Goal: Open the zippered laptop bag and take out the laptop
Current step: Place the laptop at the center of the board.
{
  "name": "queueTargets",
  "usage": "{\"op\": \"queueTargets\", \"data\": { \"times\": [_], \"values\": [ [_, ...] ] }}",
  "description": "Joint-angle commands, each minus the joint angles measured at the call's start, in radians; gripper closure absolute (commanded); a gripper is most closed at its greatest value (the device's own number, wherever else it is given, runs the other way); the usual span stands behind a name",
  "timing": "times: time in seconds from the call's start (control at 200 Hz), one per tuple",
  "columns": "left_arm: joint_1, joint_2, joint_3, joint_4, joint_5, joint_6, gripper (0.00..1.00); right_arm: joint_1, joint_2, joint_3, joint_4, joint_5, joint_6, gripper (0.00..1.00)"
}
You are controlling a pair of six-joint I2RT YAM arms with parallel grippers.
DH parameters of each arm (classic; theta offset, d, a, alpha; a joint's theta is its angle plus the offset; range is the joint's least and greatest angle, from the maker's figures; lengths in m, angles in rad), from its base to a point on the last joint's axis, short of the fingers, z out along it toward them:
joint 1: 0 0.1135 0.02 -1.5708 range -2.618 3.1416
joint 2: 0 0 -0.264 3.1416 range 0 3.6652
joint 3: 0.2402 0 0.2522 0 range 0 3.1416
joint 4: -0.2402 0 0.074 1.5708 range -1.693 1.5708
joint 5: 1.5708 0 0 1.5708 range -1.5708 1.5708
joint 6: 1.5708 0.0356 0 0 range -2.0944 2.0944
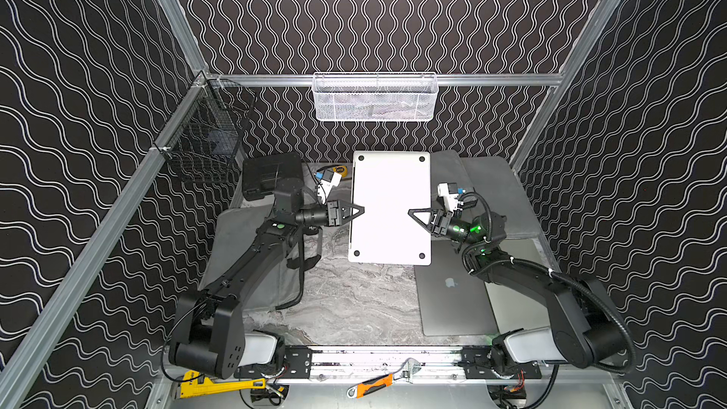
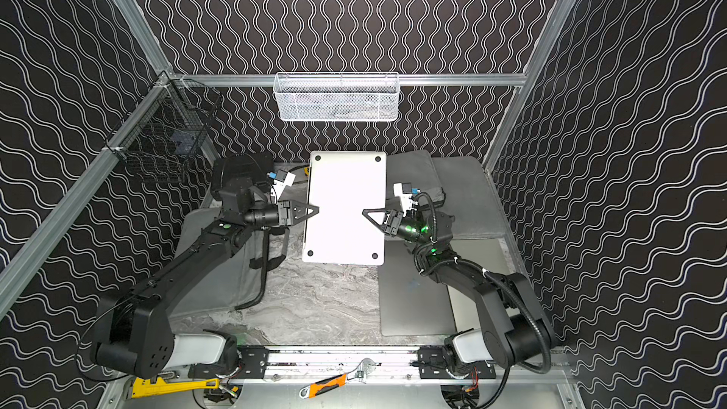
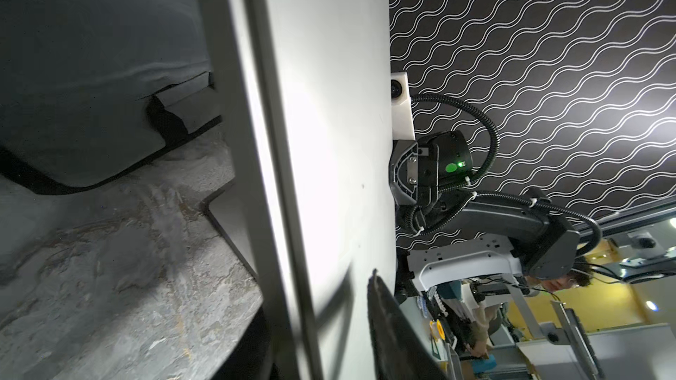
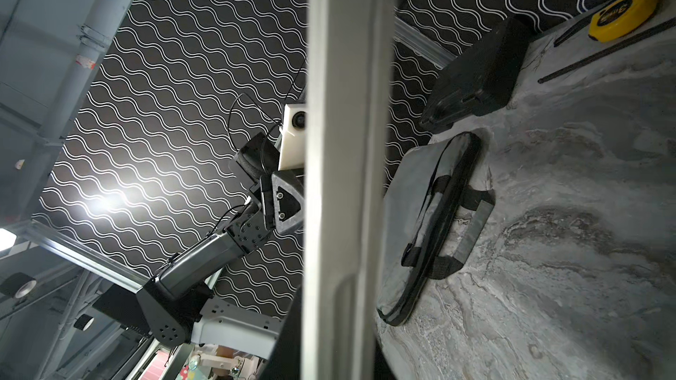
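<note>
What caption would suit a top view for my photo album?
Left gripper and right gripper flank an upturned silver laptop, raised above the marble table.

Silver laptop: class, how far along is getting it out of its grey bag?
Done: silver laptop, underside up, is outside both grey fabric bags, lifted above the marble table. In hand: right gripper clamps one edge; left gripper straddles the opposite edge. Left: probably setting it down.

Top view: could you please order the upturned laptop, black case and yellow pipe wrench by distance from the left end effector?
1. Upturned laptop, at the left end effector.
2. Black case, back left.
3. Yellow pipe wrench, front edge, left.
</note>
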Motion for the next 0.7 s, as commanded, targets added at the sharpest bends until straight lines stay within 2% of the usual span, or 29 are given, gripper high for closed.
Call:
{"op": "queueTargets", "data": {
  "times": [0.0,0.045,0.13,0.265,0.36,0.54,0.611,0.696],
  "values": [
    [-0.019,-0.013,-0.001,0.218,0.09,-0.103,0.79,0.002,-0.037,0.019,-0.138,0.07,-0.11,1.0],
    [-0.024,-0.013,-0.004,0.253,0.099,-0.128,0.82,0.002,-0.054,0.027,-0.22,0.086,-0.153,1.0],
    [-0.032,-0.014,-0.02,0.368,0.115,-0.202,0.82,0.001,-0.075,0.044,-0.352,0.11,-0.211,1.0],
    [-0.038,-0.01,-0.036,0.513,0.129,-0.309,0.76,0.001,-0.076,0.066,-0.516,0.164,-0.247,1.0],
    [-0.045,-0.009,-0.041,0.569,0.135,-0.351,0.73,0.002,-0.061,0.074,-0.528,0.147,-0.237,1.0],
    [-0.063,-0.014,-0.046,0.596,0.128,-0.378,0.74,0.002,-0.048,0.065,-0.495,0.138,-0.201,1.0],
    [-0.072,-0.014,-0.053,0.624,0.125,-0.395,0.76,0.002,-0.05,0.064,-0.495,0.145,-0.199,1.0],
    [-0.077,-0.01,-0.057,0.658,0.13,-0.419,0.91,0.002,-0.05,0.068,-0.516,0.153,-0.202,0.98]
  ]
}}
